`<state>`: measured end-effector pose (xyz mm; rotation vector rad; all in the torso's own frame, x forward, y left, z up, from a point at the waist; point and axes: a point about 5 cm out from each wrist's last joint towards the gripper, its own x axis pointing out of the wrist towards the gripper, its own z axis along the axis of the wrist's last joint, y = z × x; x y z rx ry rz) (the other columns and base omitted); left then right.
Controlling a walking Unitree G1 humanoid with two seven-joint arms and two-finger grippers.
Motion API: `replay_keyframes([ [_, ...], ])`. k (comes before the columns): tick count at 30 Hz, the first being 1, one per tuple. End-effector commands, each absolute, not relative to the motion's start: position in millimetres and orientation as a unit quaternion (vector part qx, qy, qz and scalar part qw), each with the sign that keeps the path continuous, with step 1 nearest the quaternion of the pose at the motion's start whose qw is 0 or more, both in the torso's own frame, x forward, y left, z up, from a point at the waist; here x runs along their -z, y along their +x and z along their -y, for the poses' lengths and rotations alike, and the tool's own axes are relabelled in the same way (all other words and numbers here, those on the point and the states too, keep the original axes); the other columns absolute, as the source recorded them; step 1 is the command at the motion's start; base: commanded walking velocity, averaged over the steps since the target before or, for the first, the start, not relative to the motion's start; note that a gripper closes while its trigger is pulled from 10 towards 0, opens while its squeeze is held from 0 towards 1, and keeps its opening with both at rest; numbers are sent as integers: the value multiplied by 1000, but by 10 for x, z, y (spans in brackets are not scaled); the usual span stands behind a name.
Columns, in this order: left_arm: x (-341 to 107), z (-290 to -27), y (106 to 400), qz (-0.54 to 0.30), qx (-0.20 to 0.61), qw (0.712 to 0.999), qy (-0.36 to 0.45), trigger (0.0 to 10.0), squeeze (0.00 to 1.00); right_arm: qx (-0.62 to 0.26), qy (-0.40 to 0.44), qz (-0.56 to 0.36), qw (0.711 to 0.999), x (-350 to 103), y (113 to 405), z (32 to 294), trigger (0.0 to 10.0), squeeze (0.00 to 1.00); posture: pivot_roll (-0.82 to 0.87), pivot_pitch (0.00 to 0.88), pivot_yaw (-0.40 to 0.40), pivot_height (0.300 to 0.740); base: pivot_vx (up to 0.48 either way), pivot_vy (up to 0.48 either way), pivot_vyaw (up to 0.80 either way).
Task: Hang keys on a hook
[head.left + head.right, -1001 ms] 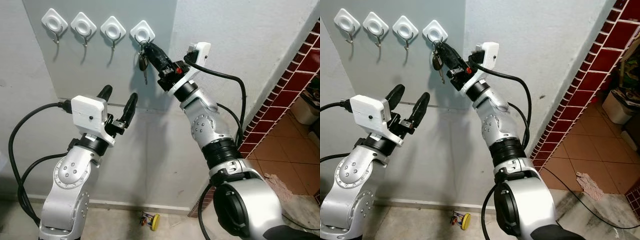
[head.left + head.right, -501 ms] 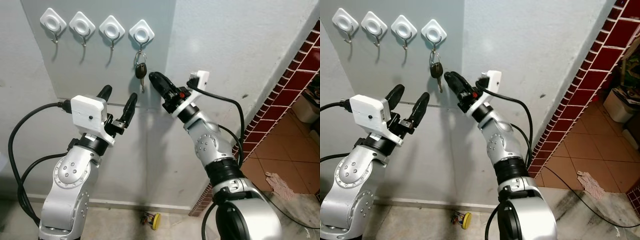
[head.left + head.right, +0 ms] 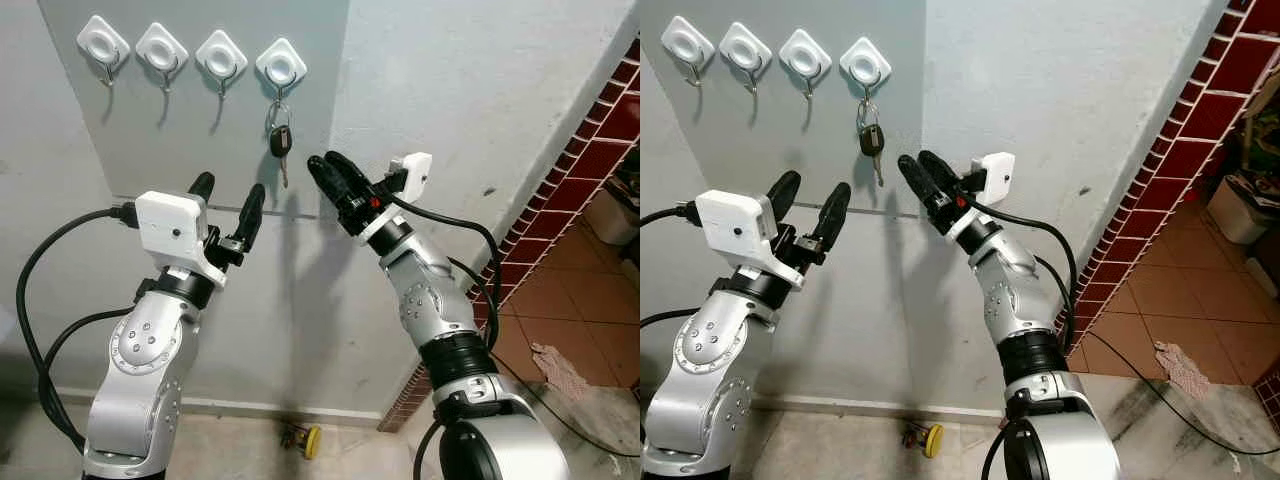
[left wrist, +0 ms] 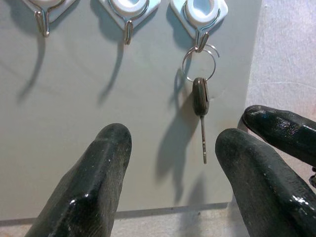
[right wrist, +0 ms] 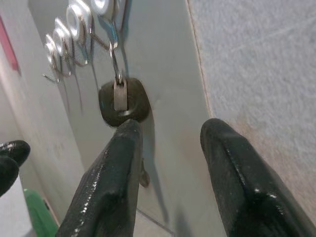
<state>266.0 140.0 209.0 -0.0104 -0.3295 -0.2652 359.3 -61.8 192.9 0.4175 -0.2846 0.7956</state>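
Big pale wall [image 3: 470, 90] ahead, and a red tiled wall [image 3: 585, 160] runs off on the right down to a tiled floor [image 3: 560, 300]. Fixed flat on the pale wall, upper left, is a grey panel [image 3: 180, 150] carrying a row of four white hooks [image 3: 190, 52].

Two silver arms are up in front of it. The left arm [image 3: 140, 370] rises from the near left, and the left gripper [image 3: 226, 190] points at the panel below the hooks, its two black fingers spread wide apart with nothing between them. The right arm [image 3: 440, 310] comes up from the near right, a black cable [image 3: 470, 215] looping beside it. The right gripper [image 3: 330, 170] sits just right of the panel's edge, below and to the right of the last hook, fingers parted a little and empty.

And there's the key [image 3: 280, 142]: hanging on the rightmost hook [image 3: 281, 68] by its ring [image 4: 198, 62], dark head up, blade straight down against the panel. In the right wrist view the key [image 5: 123, 102] hangs just beyond the fingertips [image 5: 129, 129], apart from them. The other three hooks are bare.

Down on the ground at the foot of the wall lies a small yellow thing [image 3: 311, 440], too small to make out.
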Motion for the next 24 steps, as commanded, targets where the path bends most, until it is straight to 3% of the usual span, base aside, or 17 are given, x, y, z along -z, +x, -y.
replay_keyframes([
  [1,-1977,-1431,2670,145,121,982,2,10000,0,-367,185,132,902,-1860,3571,675,10000,1000,-6,30,-66,740,0,0,0],
  [4,-1732,-1495,2698,109,92,990,11,10000,0,-347,171,103,917,-1623,3519,731,10000,1000,-16,24,-61,740,0,0,0],
  [6,-1199,-1595,2677,36,47,998,27,10000,0,-319,130,39,938,-1126,3363,838,10000,1000,-28,19,-54,740,0,0,0],
  [9,-951,-1615,2631,6,33,999,33,10000,0,-314,98,7,944,-874,3256,896,10000,1000,-28,18,-53,740,0,0,0],
  [17,-663,-1603,2569,-28,21,999,4,10000,0,-385,51,-81,918,-407,2947,953,10000,1000,-32,16,-51,740,0,0,0],
  [24,-266,-1658,2515,-100,9,994,33,10000,0,-310,1,-181,933,-23,2773,1202,10000,1000,-30,14,-50,740,0,0,0],
])
